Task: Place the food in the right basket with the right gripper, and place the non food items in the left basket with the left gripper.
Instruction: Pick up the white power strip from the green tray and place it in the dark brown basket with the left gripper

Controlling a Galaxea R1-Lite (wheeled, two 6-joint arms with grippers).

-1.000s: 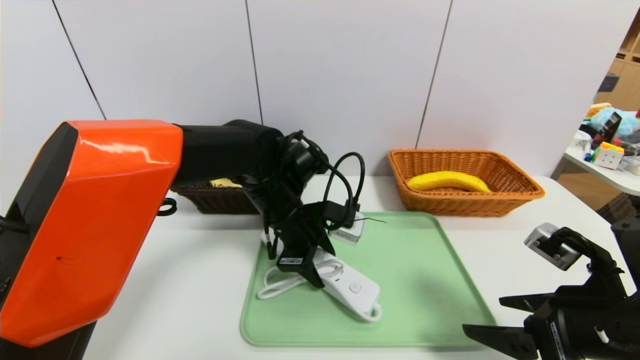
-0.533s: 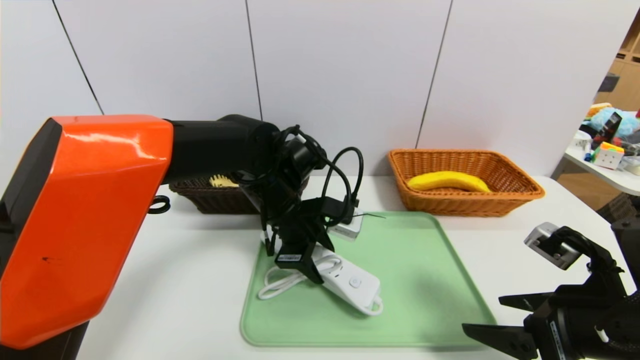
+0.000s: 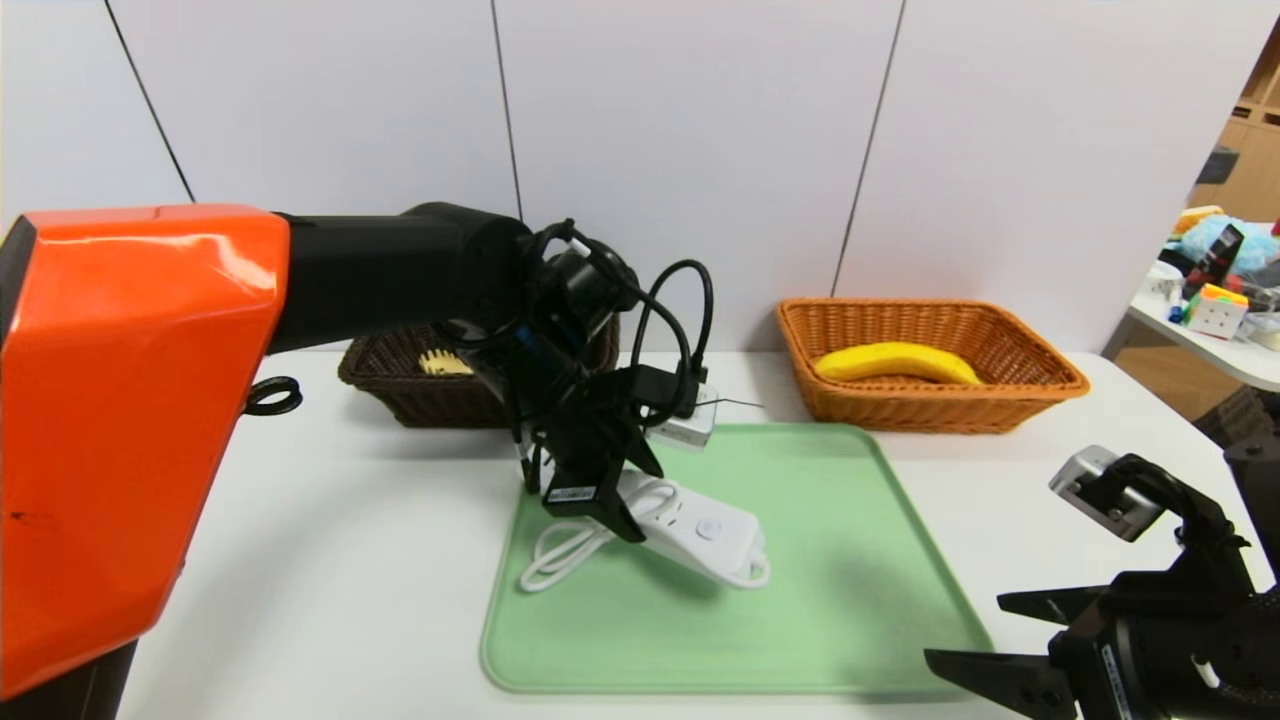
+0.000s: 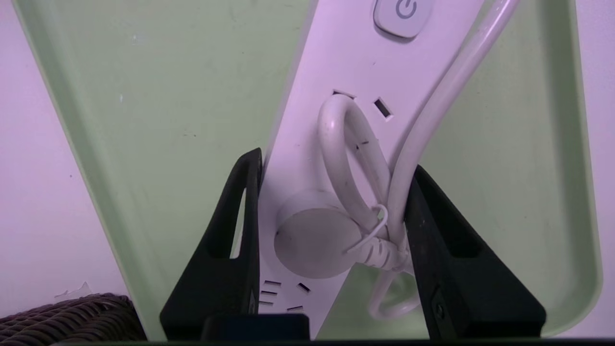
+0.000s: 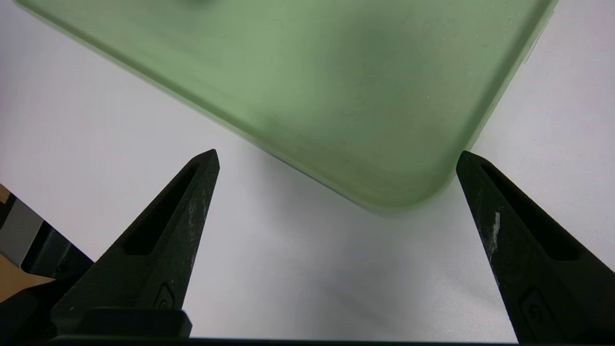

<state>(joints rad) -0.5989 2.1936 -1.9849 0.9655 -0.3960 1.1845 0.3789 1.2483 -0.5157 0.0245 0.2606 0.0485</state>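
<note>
Overhead, white table before panelled wall.

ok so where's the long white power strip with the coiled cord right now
In the head view, the long white power strip sits tilted over the pale green plastic tray's left half, clamped near one end by the left gripper, in front of the dark brown wicker basket.

A: Where is the white power strip?
B: Mid-frame, tilted, one end raised above the green tray, its cord looped beneath.
A: The banana?
B: Upper right, lying in the orange-tan basket.
A: The spoon?
B: Its yellow head shows in the dark brown basket, left of centre.
</note>
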